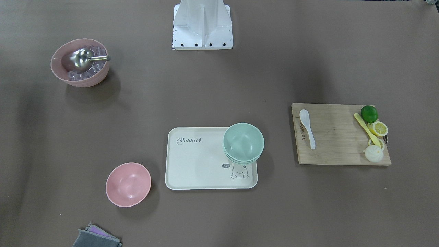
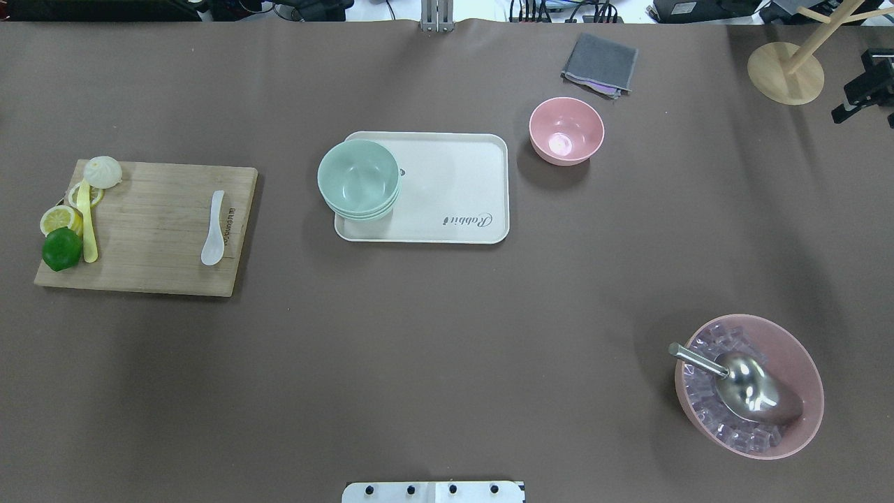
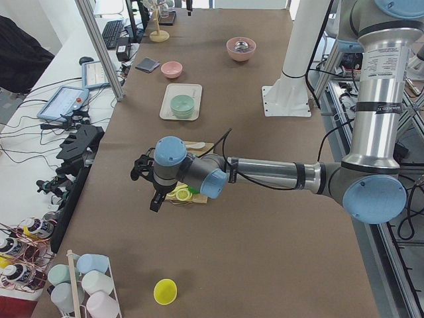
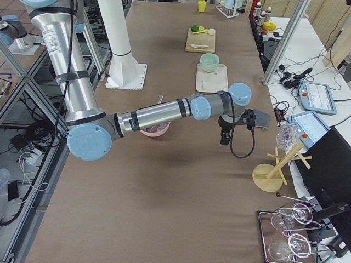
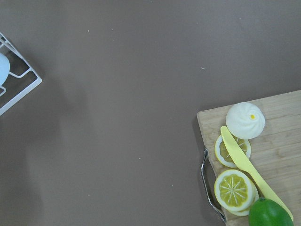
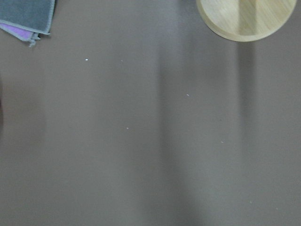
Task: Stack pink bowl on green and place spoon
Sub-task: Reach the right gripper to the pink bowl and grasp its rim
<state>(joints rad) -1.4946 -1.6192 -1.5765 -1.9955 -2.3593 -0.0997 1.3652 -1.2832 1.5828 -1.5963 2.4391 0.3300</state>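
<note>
A small empty pink bowl (image 1: 128, 184) (image 2: 566, 130) stands on the table next to the cream tray (image 1: 195, 164) (image 2: 461, 181). A stack of green bowls (image 1: 244, 142) (image 2: 359, 179) sits on the tray's corner. A white spoon (image 1: 307, 127) (image 2: 214, 227) lies on the wooden cutting board (image 1: 336, 137) (image 2: 154, 230). My left gripper (image 3: 154, 195) hangs above the table beyond the board's fruit end, and it is open. My right gripper (image 4: 224, 137) hangs near the grey cloth, and it is open too.
A large pink bowl (image 1: 80, 61) (image 2: 749, 384) holds ice cubes and a metal scoop. A lime (image 2: 61, 249), lemon slices, a white bun and a yellow utensil (image 5: 254, 172) lie on the board's end. A grey cloth (image 2: 601, 63) and a wooden stand (image 2: 786, 70) are at the far right.
</note>
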